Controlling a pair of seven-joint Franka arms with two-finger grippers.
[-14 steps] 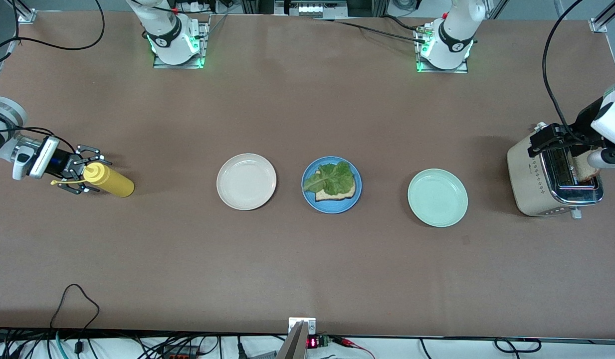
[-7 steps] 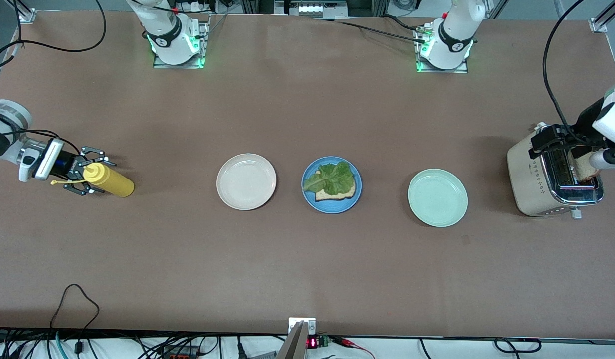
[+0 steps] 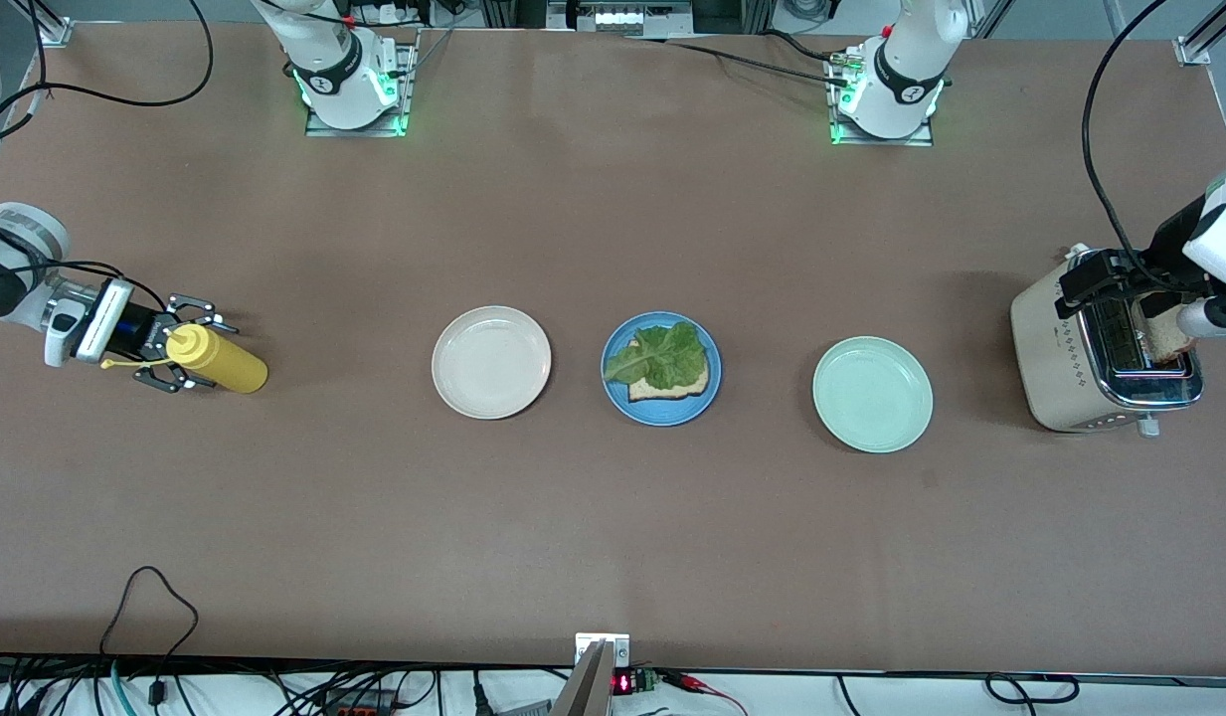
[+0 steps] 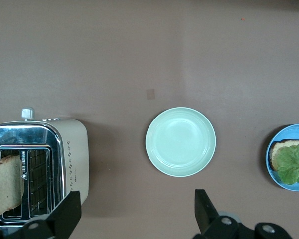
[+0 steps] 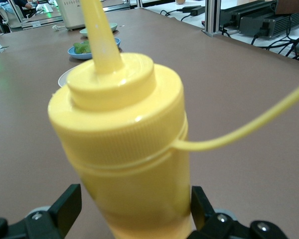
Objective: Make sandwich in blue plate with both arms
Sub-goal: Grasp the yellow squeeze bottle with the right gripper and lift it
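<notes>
The blue plate (image 3: 617, 398) sits mid-table between two other plates, holding one bread slice (image 3: 675, 389) with a lettuce leaf (image 3: 662, 356) on top. A second bread slice (image 3: 1164, 340) stands in the toaster (image 3: 1055, 348) at the left arm's end. My left gripper (image 3: 1110, 278) hangs over the toaster, open, nothing between its fingers (image 4: 70, 214). My right gripper (image 3: 187, 346) stands open around the top of a yellow squeeze bottle (image 3: 225, 366) at the right arm's end. In the right wrist view the bottle (image 5: 124, 134) fills the gap between the fingers (image 5: 67, 204), with a little room on one side.
A cream-white plate (image 3: 491, 361) lies beside the blue plate toward the right arm's end. A pale green plate (image 3: 872, 394) lies toward the left arm's end, between the blue plate and the toaster. Cables run along the table's edges.
My right gripper has slid a little farther onto the yellow bottle. The bottle, plates and left arm have hardly moved.
</notes>
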